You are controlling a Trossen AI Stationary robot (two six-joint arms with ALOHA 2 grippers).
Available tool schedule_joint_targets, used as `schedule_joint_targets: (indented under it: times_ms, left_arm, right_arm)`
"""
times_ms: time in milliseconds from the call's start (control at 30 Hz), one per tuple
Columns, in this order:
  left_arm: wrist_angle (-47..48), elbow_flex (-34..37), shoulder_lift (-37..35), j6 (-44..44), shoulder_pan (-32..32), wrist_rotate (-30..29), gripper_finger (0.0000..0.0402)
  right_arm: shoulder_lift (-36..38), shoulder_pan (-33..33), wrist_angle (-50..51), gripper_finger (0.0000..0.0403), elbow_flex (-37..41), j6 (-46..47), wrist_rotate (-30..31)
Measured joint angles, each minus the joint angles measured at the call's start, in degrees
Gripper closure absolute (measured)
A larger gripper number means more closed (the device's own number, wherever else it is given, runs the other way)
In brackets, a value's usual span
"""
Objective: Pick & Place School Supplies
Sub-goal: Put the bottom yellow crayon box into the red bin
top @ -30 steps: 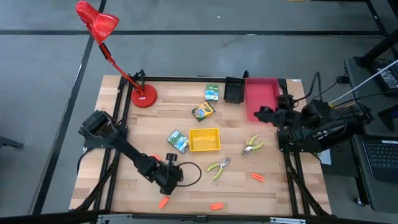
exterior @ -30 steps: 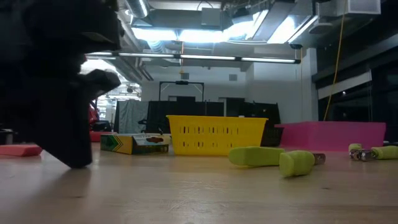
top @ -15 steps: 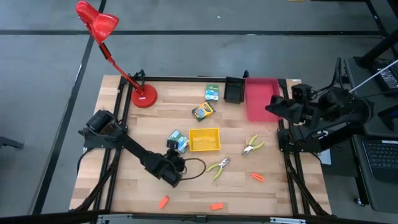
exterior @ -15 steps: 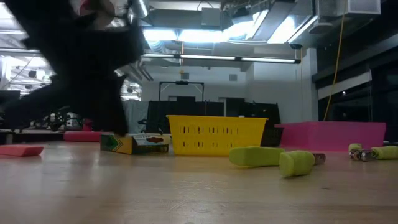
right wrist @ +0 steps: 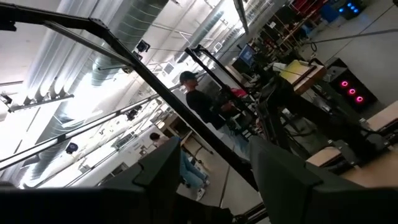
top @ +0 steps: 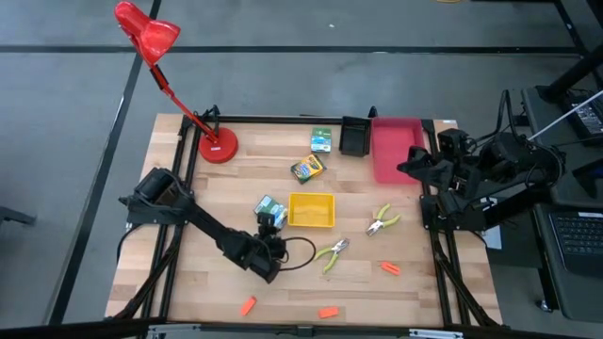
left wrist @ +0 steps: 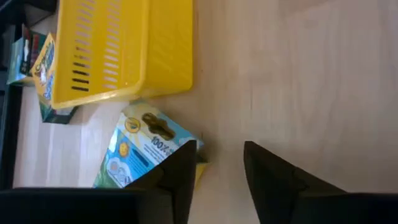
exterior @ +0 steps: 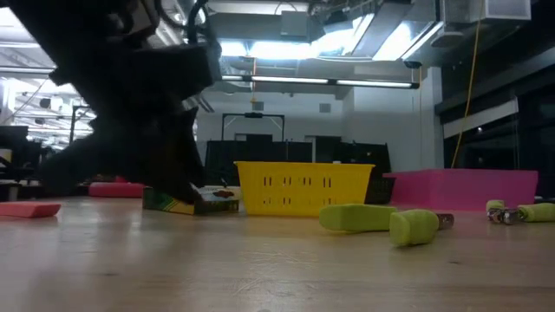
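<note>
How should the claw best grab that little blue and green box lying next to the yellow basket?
Probably from above, across the short sides of the box. It lies flat, and the yellow basket crowds one end. The left claw is open beside it.

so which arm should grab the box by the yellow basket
Left. Its open claw is right at the box beside the basket; the right claw is off at the table's right edge.

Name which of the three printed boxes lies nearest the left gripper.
The box just left of the yellow tray; the left gripper hovers beside it, while the other two boxes sit nearer the black bin.
</note>
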State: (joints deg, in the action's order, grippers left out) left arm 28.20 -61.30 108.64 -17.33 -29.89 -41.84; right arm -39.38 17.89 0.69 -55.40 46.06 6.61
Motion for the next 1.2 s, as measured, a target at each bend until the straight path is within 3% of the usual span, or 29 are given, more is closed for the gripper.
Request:
schedule_joint_targets:
  times_ms: [233, 467, 600, 767, 933, 1200]
  left_arm:
    - [-0.7, 0.0, 3.1, 1.8, 0.2, -3.2, 0.0253]
    - [-1.1, 0.0, 3.7, 5.1, 1.8, -10.6, 0.0265]
    - [-1.0, 0.0, 3.7, 5.1, 3.6, -11.0, 0.0273]
    - [1.0, 0.0, 3.7, 5.1, 5.7, -14.7, 0.0313]
    - [5.9, -0.3, 3.6, 0.7, 7.7, -12.4, 0.0391]
    - [19.3, -5.6, 0.2, -12.2, 8.7, -13.7, 0.0399]
  right_arm:
    - [0.0, 0.0, 0.2, 0.0207, 0.0, 0.0, 0.0]
    - [0.0, 0.0, 0.2, 0.0207, 0.0, 0.1, 0.0]
    - [0.0, 0.0, 0.2, 0.0207, 0.0, 0.6, 0.0]
    - [-0.1, 0.0, 0.2, 0.0207, 0.0, 1.3, 0.0]
    - [-0.1, 0.0, -0.4, 0.0207, 0.0, 1.5, 0.0]
    - [-0.5, 0.0, -0.9, 0.0207, 0.0, 0.9, 0.0]
